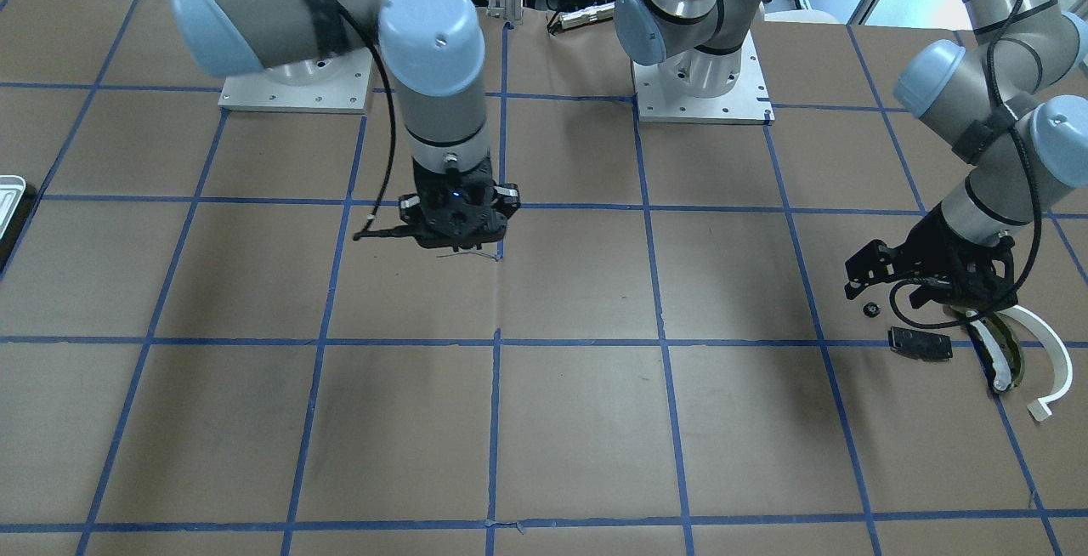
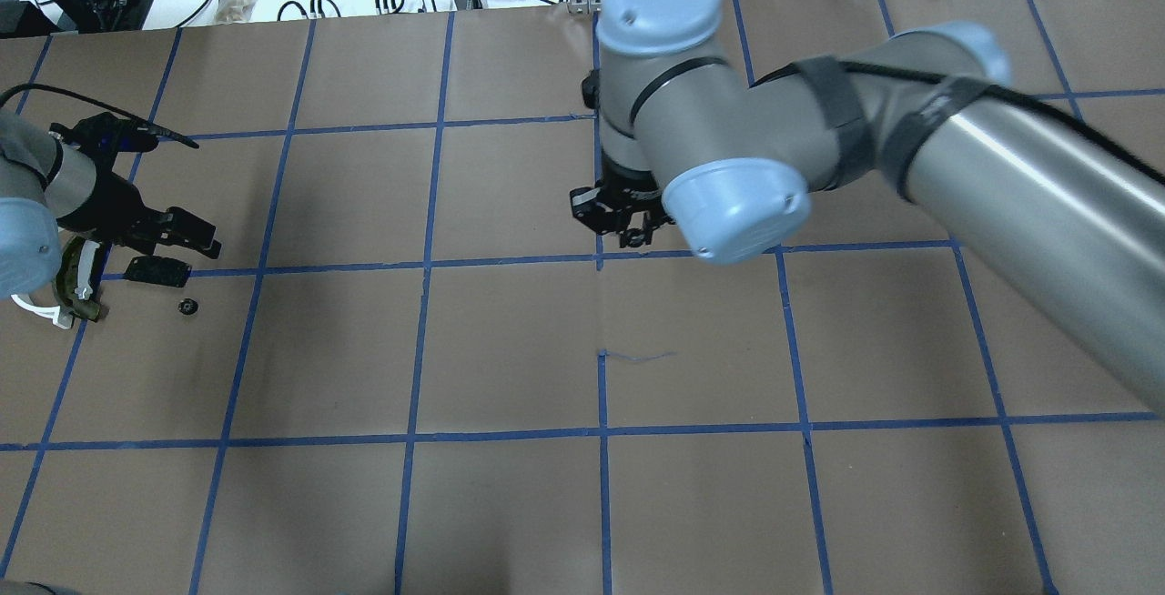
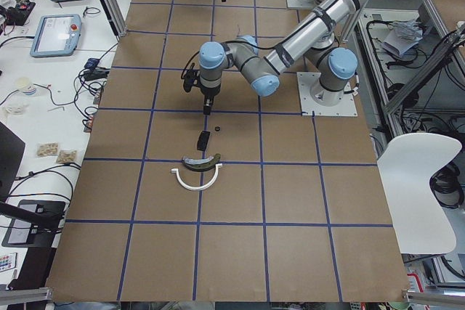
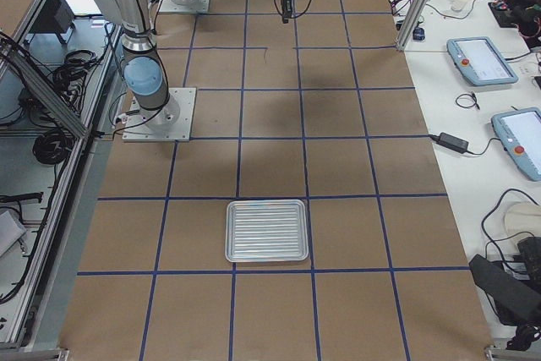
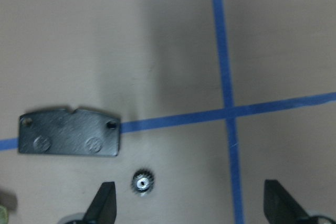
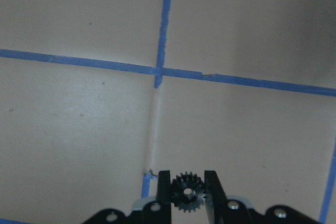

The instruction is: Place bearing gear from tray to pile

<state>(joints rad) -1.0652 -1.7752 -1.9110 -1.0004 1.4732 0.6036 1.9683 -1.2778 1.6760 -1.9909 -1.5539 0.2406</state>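
**Gear (image 6: 187, 191) clamped in right gripper (image 1: 457, 233)**

Right gripper jaws are closed on the gear above the table (image 1: 578, 420) centre. Left gripper (image 5: 191, 203) jaws stand wide apart over a second gear (image 5: 142, 182) lying beside the black plate (image 5: 68, 132) of the pile (image 1: 996, 360). Tray (image 4: 266, 230) shows its bare ribbed floor.

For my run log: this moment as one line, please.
right gripper: shut on bearing gear, mid-table | left gripper: open, above second gear beside black plate | tray: looks empty
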